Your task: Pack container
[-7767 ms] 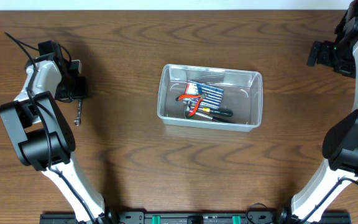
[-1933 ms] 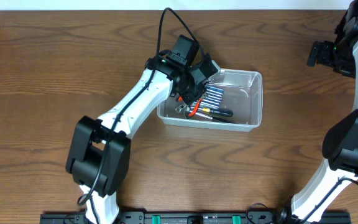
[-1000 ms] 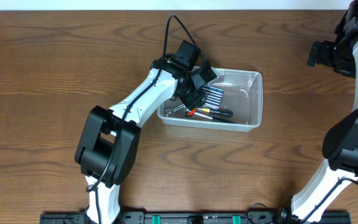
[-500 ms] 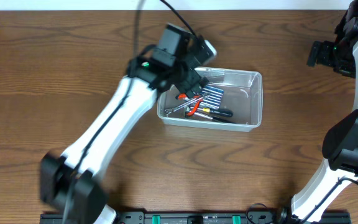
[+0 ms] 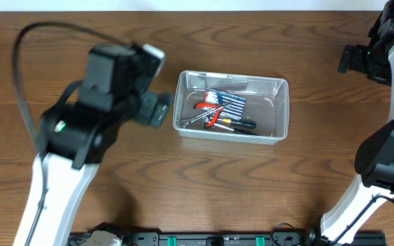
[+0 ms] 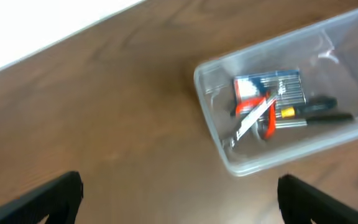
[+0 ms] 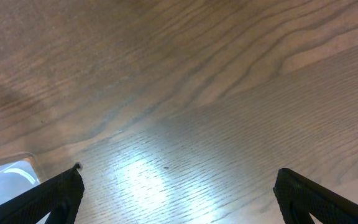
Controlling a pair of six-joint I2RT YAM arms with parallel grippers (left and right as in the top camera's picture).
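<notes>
The left end effector (image 6: 179,202) is released, its two dark fingers (image 6: 48,196) spread wide with only bare table (image 6: 104,124) between them. It hangs just beside the left end of the container (image 5: 180,102). The container sits near the middle of the table, holding a blue-striped pack (image 5: 228,102), red-handled pliers (image 5: 211,115), a silver tool (image 5: 194,119) and a black-handled screwdriver (image 5: 243,124). The right end effector (image 7: 179,199) is likewise released and empty, well apart from the container at the table's far right
</notes>
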